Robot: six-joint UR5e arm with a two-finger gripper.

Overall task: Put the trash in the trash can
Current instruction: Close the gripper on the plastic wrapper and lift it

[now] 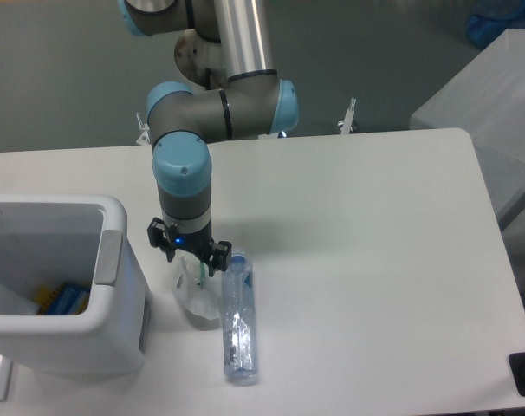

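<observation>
My end effector (191, 253) hangs spread open directly over the crumpled clear-white plastic wrapper with green print (194, 289), near the front-left of the white worktop (375, 260). The slim clear plastic bottle with a blue cap (238, 320) lies just beside the wrapper. The white boxy plastic bin (89, 342) stands at the front-left corner

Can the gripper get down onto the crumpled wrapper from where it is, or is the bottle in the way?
Probably yes: the open gripper hangs directly over the wrapper, and the bottle lies just beside.
</observation>
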